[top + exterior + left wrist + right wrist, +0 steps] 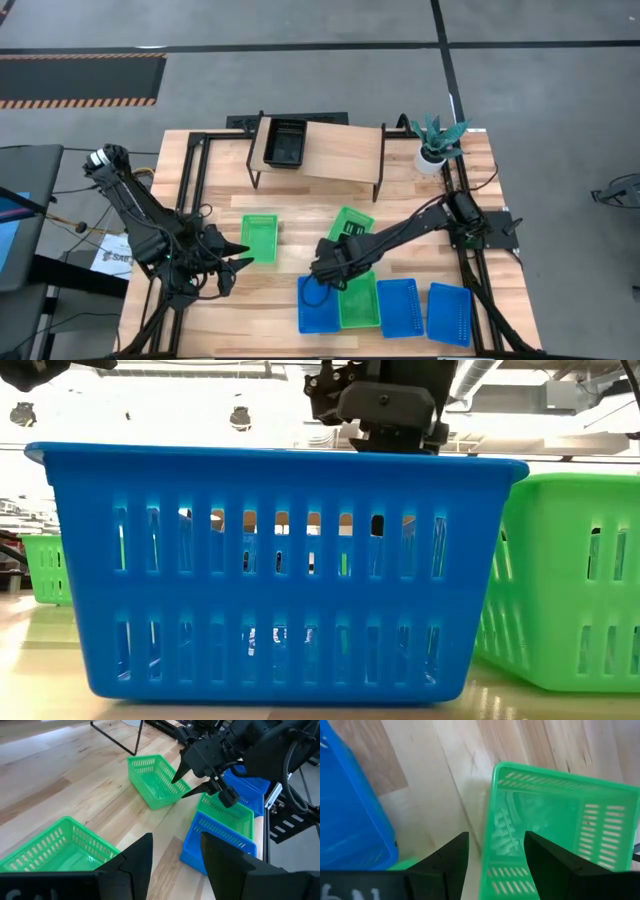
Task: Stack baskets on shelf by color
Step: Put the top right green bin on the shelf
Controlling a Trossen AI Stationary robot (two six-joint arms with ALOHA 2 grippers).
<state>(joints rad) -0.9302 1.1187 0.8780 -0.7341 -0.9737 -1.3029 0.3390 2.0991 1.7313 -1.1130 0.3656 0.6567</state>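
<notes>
On the table, three green baskets (260, 238), three blue (318, 305), one black (285, 142) on shelf (340, 152), both jaws apart.

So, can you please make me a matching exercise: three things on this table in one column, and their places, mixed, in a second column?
Things:
1. black basket
2. potted plant
3. right-hand blue basket

Places:
a. beside the right end of the shelf
b. at the near edge of the table
c. on the shelf

Pairs: 1-c, 2-a, 3-b
</notes>
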